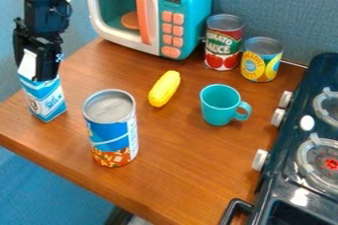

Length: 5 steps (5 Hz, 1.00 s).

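Beside the tall can (112, 132), tool (32, 72) pinches carton (46, 101) by its top: good hold; probably light, stiffish, crushable.

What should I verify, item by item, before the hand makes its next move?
1. Hand at the top of the carton: ok.
2. Firm grip on the carton: cannot tell.
3. Carton roughly upright: ok.
4. Carton well clear of the edge of the table: not ok, it is close to the left side.
5. Carton apart from the large blue-labelled can: ok, bare wood shows between them.
6. Cup upright and apart from the corn: ok.
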{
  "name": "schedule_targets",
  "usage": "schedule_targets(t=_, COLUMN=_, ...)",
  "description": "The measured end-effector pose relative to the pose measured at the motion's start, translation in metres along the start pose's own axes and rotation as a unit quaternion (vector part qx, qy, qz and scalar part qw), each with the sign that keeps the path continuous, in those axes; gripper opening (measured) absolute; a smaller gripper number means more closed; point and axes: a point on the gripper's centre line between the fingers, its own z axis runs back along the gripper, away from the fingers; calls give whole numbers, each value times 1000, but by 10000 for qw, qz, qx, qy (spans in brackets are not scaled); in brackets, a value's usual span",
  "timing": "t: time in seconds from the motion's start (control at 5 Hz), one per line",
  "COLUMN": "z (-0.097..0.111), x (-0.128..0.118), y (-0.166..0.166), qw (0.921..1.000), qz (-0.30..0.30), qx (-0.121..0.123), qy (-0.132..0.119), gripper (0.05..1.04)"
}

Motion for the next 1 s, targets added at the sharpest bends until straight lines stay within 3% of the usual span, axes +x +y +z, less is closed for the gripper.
schedule_targets(t=0.4, z=-1, x=-8, y=5, qw=9987, qz=194, qx=-477, qy=-51, gripper=1014)
schedule_targets(t=0.6, z=17, x=-10, y=6, qw=9976, qz=310, qx=-501, qy=-357, gripper=1009)
schedule_targets(t=0.8, z=46, x=-16, y=2, qw=9955, qz=477, qx=-128, qy=-809, gripper=1006)
schedule_targets(t=1.0, z=59, x=-11, y=-10, qw=9950, qz=378, qx=1, qy=-929, gripper=1005)
